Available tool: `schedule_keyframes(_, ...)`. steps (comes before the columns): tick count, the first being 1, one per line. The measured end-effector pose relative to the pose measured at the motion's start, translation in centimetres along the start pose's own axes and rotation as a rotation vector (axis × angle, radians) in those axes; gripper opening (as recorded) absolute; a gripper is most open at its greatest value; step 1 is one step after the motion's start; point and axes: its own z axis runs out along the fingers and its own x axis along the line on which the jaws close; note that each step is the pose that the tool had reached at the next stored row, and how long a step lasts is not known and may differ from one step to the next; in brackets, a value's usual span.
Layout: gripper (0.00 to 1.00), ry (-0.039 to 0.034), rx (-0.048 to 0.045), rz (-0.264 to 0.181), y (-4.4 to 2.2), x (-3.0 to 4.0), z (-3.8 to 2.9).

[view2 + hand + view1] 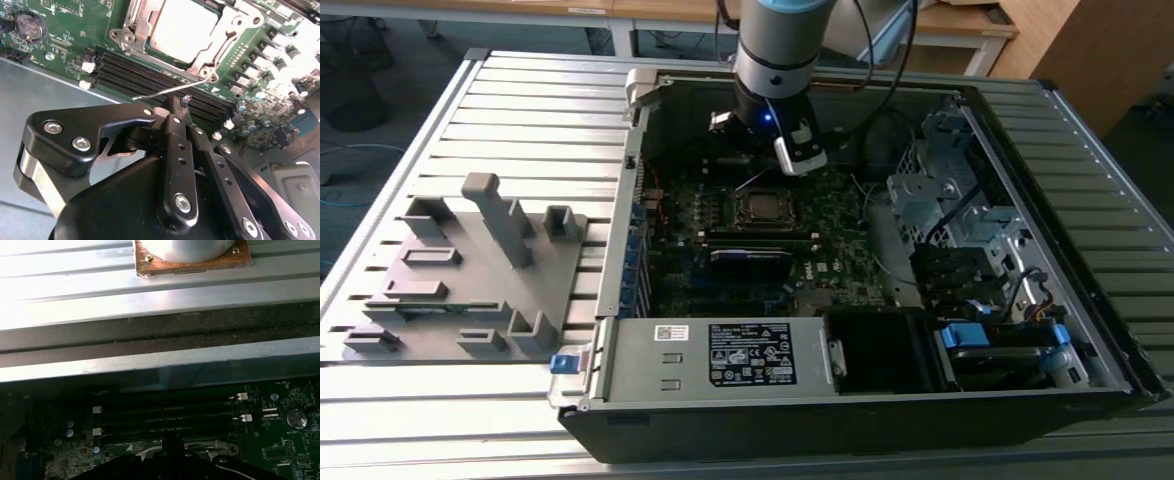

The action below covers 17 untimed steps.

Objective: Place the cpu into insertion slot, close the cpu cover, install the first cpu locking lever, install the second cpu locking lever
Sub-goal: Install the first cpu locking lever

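An open computer case [1067, 200] lies on a slatted metal bench [520, 110] and takes up the centre and right of the exterior view. A grey moulded fixture [467, 270] sits on the bench at the exterior view's left. The robot arm [774, 60] comes down from the upper middle of the frame into the case, ending just above the insertion slot [738, 208] on the green motherboard [847, 285].

In the second wrist view, the cpu [185, 25] sits in the slot with its dull silver top facing up. The cpu cover [141, 27] lies flat around it as a metal frame. The hand [176, 102] has its fingers brought together with no gap at the tip. That tip is right at a thin wire locking lever [160, 92]. The lever slants out from a corner of the socket across the black memory slots [145, 75]. The fingers do not pinch the wire. A coin cell [27, 25] sits on the board well apart from the socket.
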Motion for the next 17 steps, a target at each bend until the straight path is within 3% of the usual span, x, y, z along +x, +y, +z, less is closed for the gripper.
schedule_keyframes(6, 0.10, -0.0001, 0.0000, 0.000, 0.10, -0.26, 0.58)
schedule_keyframes(17, 0.10, -0.0004, 0.0014, 0.001, 0.21, -0.68, 0.71)
